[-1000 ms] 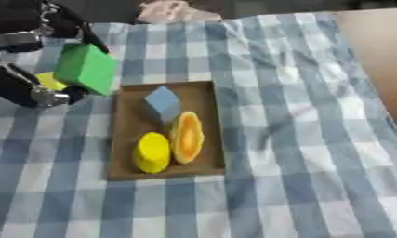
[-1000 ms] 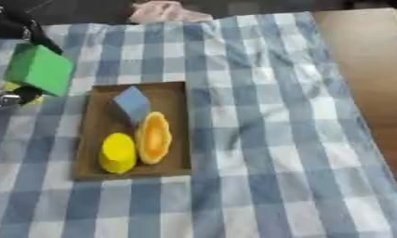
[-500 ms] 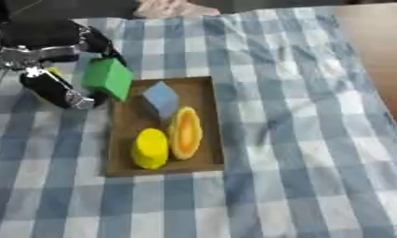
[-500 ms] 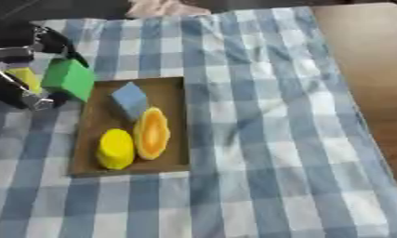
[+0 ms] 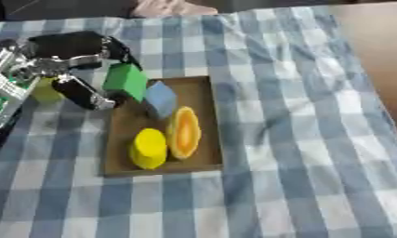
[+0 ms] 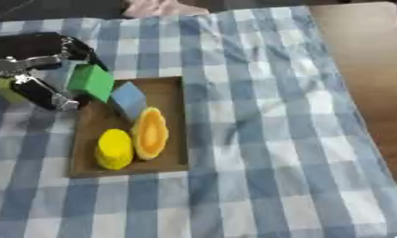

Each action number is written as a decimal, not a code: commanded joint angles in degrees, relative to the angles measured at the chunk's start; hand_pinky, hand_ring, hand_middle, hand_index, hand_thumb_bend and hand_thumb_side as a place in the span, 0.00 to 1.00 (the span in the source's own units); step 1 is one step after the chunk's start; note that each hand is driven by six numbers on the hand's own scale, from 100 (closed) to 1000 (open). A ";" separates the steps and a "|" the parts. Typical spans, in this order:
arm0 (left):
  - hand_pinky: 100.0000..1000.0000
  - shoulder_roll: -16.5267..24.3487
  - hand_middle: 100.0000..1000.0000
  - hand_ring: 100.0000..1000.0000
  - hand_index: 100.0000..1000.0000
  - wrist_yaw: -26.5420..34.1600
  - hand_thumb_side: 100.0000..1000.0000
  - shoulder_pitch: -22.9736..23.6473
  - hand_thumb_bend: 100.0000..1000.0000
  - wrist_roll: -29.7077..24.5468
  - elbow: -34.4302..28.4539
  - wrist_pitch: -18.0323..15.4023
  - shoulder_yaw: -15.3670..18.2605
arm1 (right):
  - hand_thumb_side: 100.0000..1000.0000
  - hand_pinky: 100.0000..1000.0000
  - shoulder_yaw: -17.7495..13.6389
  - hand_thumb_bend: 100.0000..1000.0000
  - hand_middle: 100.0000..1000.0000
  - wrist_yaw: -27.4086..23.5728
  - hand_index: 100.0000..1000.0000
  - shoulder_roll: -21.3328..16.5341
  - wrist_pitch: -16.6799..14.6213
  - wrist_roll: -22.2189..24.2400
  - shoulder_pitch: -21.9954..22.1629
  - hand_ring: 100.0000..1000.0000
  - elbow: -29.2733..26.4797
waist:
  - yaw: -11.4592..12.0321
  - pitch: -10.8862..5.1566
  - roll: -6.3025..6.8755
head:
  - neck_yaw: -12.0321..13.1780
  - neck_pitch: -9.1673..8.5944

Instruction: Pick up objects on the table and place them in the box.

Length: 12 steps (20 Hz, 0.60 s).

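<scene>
Since a second ago the left hand point(image 5: 79, 69) has carried the green block point(image 5: 126, 82) from over the cloth at the far left to the upper left corner of the box, where the block now hangs in the air, held by the hand.

From largest to smallest: a blue and white checked cloth point(image 5: 299, 139) covers most of the tabletop point(image 6: 364, 56), whose bare brown wood shows along the right side. On the cloth, left of centre, lies the box point(image 5: 205, 125), a shallow brown tray. The robot's left arm comes in from the left edge, black with silver parts. Its hand is curled round the green block, fingers over the top and thumb point(image 5: 87, 95) below, so the block is pinched between them at the tray's corner.

Inside the box, the blue block point(image 5: 161, 98) stands near the far end, below and to the right of the green block. Nearer the camera an orange oval piece point(image 5: 184, 132), like a halved fruit, lies lengthwise just beside a yellow cylinder point(image 5: 149, 148). A small yellow-green thing point(image 5: 45, 90) shows on the cloth behind the hand, mostly hidden.

The right hand does not appear in either view.
</scene>
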 commanded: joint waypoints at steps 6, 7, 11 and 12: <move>0.91 0.90 0.74 0.84 0.86 -3.14 0.39 -0.99 0.00 -3.71 1.10 -1.74 -0.12 | 0.42 0.86 -1.04 0.00 0.58 -0.52 0.82 -1.06 -0.01 0.31 -0.75 0.72 -0.84 | -0.22 -0.85 0.06 | -0.04 0.86; 0.92 1.21 0.76 0.86 0.87 -3.38 0.49 -0.85 0.00 -4.41 0.68 -1.85 -0.07 | 0.42 0.87 -1.08 0.00 0.58 -0.51 0.82 -1.05 0.01 0.31 -0.71 0.72 -0.84 | -0.20 -0.82 0.09 | -0.10 0.97; 0.98 2.75 0.82 0.93 0.92 -4.11 0.84 -0.16 0.28 -5.98 -2.79 -2.47 0.66 | 0.42 0.87 -1.15 0.00 0.58 -0.44 0.82 -1.00 0.19 0.45 -0.55 0.72 -0.84 | -0.04 -0.79 0.17 | -0.36 0.86; 0.98 3.16 0.83 0.94 0.93 -4.00 0.89 0.10 0.33 -6.10 -3.96 -2.70 0.93 | 0.42 0.87 -1.16 0.00 0.58 -0.43 0.82 -0.99 0.23 0.48 -0.51 0.72 -0.84 | 0.01 -0.80 0.17 | -0.44 0.81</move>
